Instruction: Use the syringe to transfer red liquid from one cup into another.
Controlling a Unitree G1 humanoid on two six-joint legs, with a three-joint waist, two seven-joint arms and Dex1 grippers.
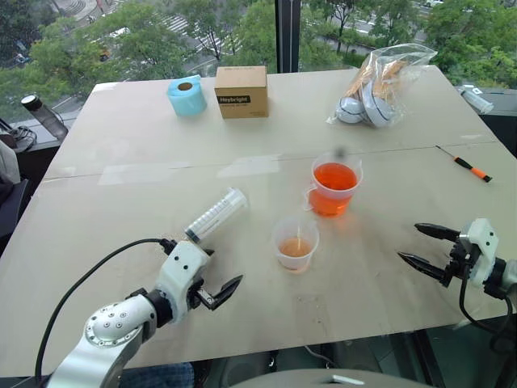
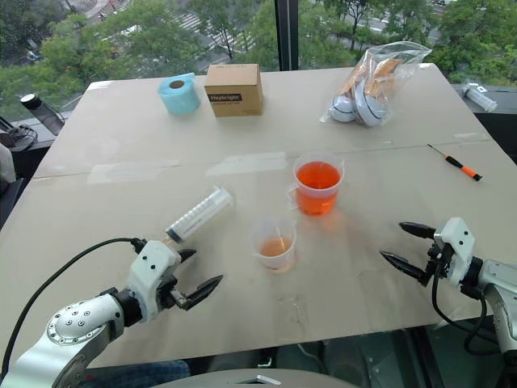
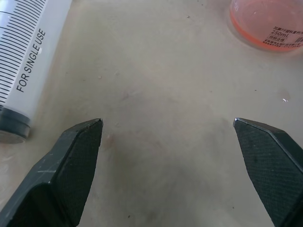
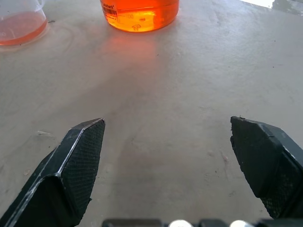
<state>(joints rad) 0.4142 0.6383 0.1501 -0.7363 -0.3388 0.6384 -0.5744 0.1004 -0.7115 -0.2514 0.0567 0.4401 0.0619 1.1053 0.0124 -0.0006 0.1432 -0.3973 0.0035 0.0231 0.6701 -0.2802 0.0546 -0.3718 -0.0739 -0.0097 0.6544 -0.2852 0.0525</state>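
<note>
The syringe (image 1: 216, 214) lies on the table, its tip end toward my left arm, plunger seal pushed down to that end (image 3: 13, 126). My left gripper (image 1: 226, 265) hovers open just right of that end, nothing between its fingers (image 3: 75, 156). The larger handled cup (image 1: 334, 184) holds deep orange-red liquid (image 1: 334, 176). In front of it stands the smaller plain cup (image 1: 296, 242) with a shallow layer of the same liquid. My right gripper (image 1: 408, 242) is open and empty near the table's right front, pointing toward both cups (image 4: 139, 12).
At the far side of the table (image 1: 121, 170) are a blue tape roll (image 1: 187, 95), a cardboard box (image 1: 241, 91) and a clear plastic bag of items (image 1: 380, 85). An orange-handled screwdriver (image 1: 464, 164) lies at the right.
</note>
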